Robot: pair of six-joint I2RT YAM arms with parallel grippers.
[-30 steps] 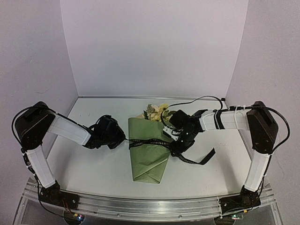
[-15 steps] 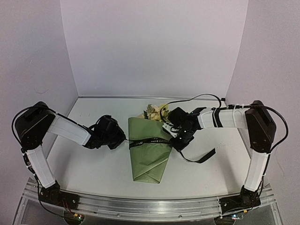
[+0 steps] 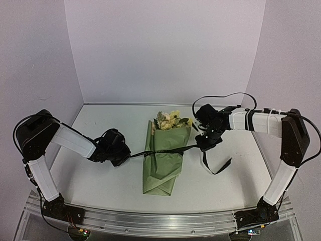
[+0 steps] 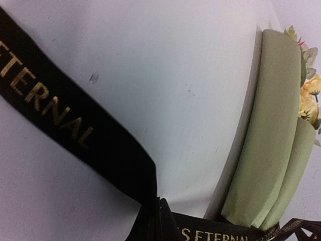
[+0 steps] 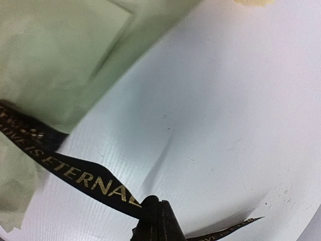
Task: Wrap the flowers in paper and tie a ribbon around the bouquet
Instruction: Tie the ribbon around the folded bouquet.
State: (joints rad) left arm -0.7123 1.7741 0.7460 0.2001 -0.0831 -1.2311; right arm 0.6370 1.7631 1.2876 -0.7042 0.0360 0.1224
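Note:
The bouquet lies at the table's middle: an olive-green paper (image 3: 161, 168) cone with yellow and cream flowers (image 3: 168, 120) at its far end. A black ribbon (image 3: 168, 150) with gold lettering crosses the cone's waist, stretched taut between both grippers. My left gripper (image 3: 125, 154) is shut on the ribbon's left end, just left of the cone. Right of the cone, my right gripper (image 3: 203, 144) is shut on the other end, a loose tail (image 3: 216, 168) trailing behind it. The left wrist view has the ribbon (image 4: 60, 118) pinched in shut jaws beside the paper (image 4: 271, 150). The right wrist view shows the ribbon (image 5: 80, 175) running from its jaws to the paper (image 5: 55, 60).
The white table (image 3: 100, 186) is walled in by pale panels at the back and both sides. An aluminium rail (image 3: 150, 221) carrying both arm bases runs along the near edge. Black cables loop over the right arm (image 3: 220, 100).
My right gripper has closed on the ribbon and pulled it right and back, drawing it taut. The bouquet leans further right and the paper is cinched at the waist. The left gripper shifted slightly nearer.

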